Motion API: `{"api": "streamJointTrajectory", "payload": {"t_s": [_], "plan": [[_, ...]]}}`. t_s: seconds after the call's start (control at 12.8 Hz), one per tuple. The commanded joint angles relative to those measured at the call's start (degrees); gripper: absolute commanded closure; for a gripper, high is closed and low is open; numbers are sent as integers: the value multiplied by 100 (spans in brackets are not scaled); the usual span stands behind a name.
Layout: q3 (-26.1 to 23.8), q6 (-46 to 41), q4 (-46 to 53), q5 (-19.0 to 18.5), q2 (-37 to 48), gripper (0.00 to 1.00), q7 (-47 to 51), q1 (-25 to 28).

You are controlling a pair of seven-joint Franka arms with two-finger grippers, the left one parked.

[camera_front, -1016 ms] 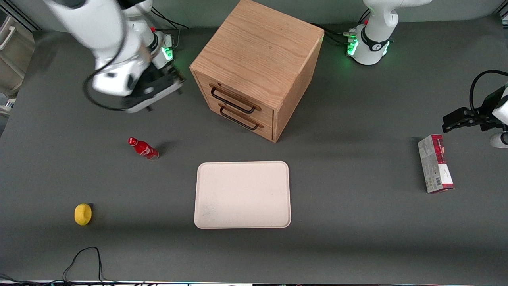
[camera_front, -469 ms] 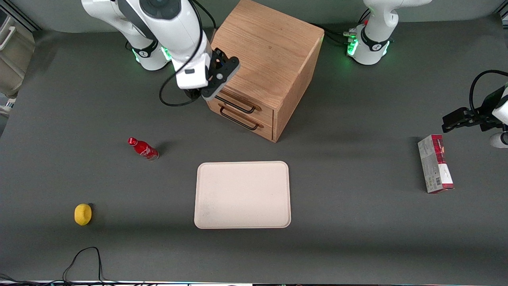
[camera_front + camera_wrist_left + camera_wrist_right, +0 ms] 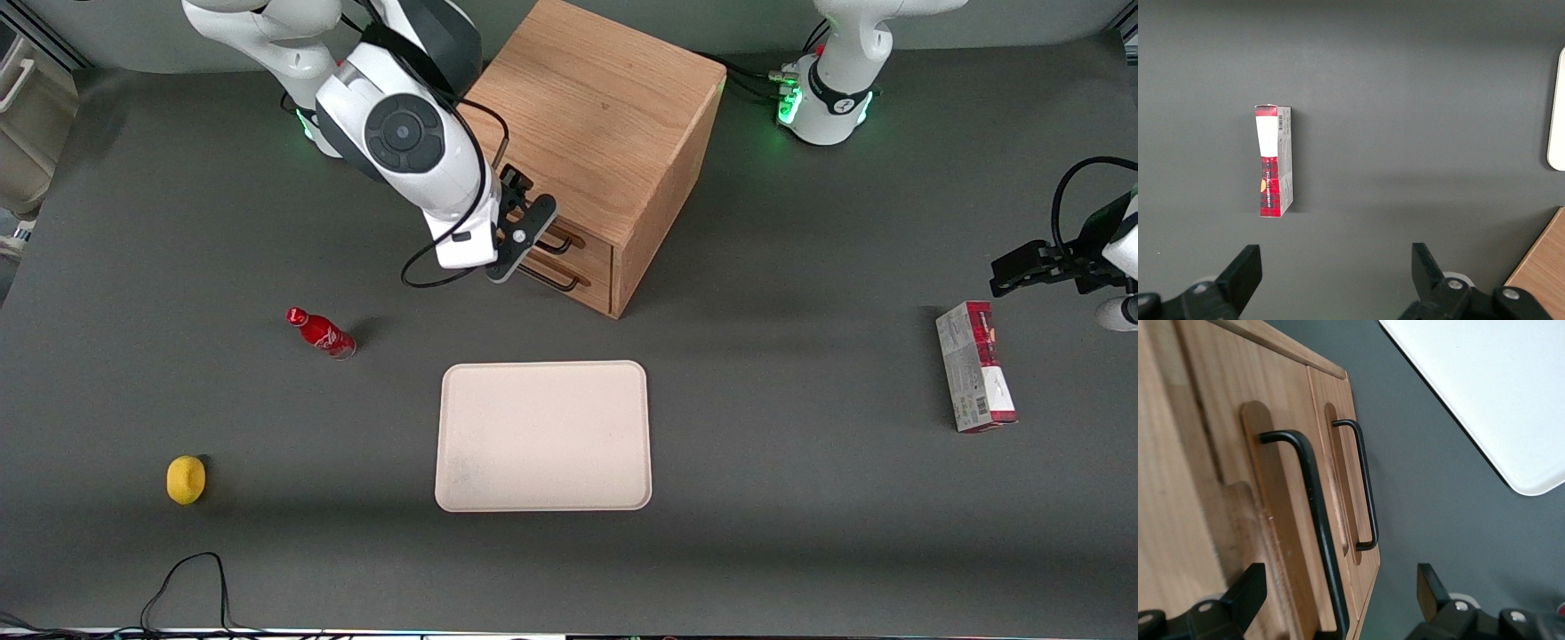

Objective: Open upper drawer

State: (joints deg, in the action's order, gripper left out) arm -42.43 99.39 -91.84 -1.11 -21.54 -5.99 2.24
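Observation:
The wooden cabinet (image 3: 591, 107) stands at the back middle of the table. Its upper drawer (image 3: 590, 246) sits flush with the cabinet front, above the lower drawer (image 3: 590, 283). My right gripper (image 3: 523, 236) hangs in front of the drawer fronts and covers most of the upper handle in the front view. In the right wrist view the gripper (image 3: 1338, 585) is open, and one end of the upper drawer's black bar handle (image 3: 1313, 513) lies between its fingers (image 3: 1248, 592). Nothing touches the pads. The lower handle (image 3: 1367, 487) lies just beside it.
A white tray (image 3: 542, 436) lies nearer the front camera than the cabinet; its corner shows as the tray (image 3: 1498, 393) in the wrist view. A red bottle (image 3: 320, 332) and a yellow fruit (image 3: 186, 479) lie toward the working arm's end. A red-and-white box (image 3: 975, 378) lies toward the parked arm's end.
My right arm swung in from the working arm's end of the table to the cabinet front, and the gripper came down over the upper handle. The drawers have not moved.

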Motion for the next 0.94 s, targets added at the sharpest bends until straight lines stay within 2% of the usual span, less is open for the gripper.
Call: {"api": "streamJointTrajectory", "payload": {"t_s": [0.0,0.39,0.86], "plan": [[-37,98,9,-170,-52,0,-279,-13],[-2,677,-413,-223,-87,0,-447,-57],[94,880,-448,-223,-306,0,-772,-101]]}}
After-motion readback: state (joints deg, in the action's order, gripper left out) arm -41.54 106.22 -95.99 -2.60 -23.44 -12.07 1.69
